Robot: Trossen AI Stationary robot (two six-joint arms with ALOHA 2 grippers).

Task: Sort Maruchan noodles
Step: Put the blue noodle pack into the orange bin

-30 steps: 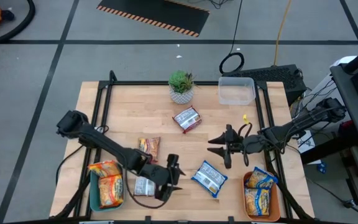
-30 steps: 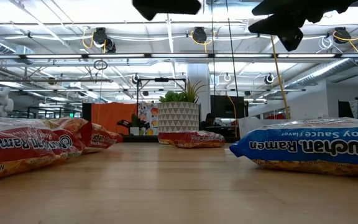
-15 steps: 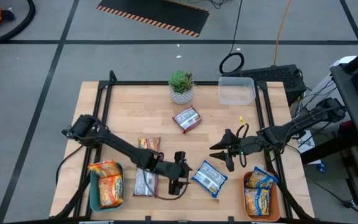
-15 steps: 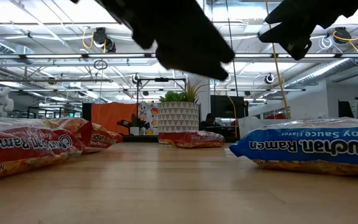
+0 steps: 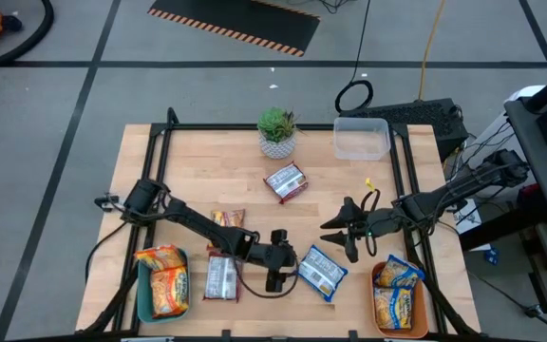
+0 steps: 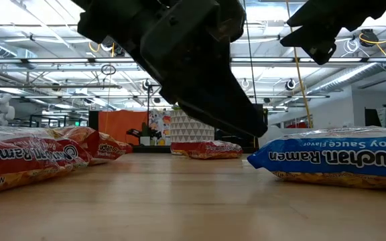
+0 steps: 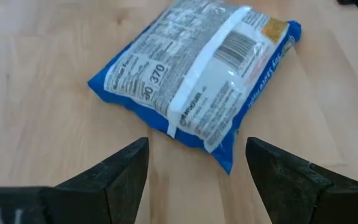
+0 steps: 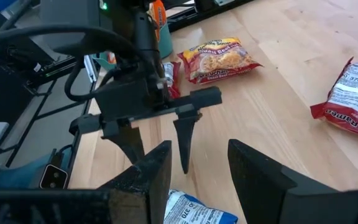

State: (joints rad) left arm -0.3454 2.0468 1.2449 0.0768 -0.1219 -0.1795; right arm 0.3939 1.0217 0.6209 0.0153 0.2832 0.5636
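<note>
On my left, the teal tray (image 5: 142, 302) already carries two orange packets (image 5: 164, 280), well behind my working fingers, and a red packet with a white label (image 5: 221, 277) lies flat on the table (image 5: 160, 180) between that tray and my left wrist. Another red packet (image 5: 227, 222) sits just beyond it.

Now the one that counts: my left gripper (image 5: 275, 258) hangs low over the wood, fingers (image 7: 120, 174) spread wide with nothing between them, and the blue-white packet (image 7: 197, 81) lies straight ahead of the tips, just beyond them, not yet touched. In the left wrist view it rests face down, barcode and white seam up, its long axis running slantwise across my line of reach, so the near corner points into the gap between my fingers. In the high view this blue-white packet (image 5: 319, 271) is just beside my left gripper, on its right side.

I judge my left arm the nearer one. To straddle the narrow width I would need to push forward and twist a little.

Further right, my right gripper (image 5: 348, 228) hovers above the table, past the packet's far edge, fingers (image 8: 260, 180) parted and holding nothing. A red packet (image 5: 285, 180) lies well ahead toward the plant (image 5: 276, 131), and the orange tray (image 5: 424, 318) at my far right holds yellow-and-blue packets (image 5: 395, 290).
</note>
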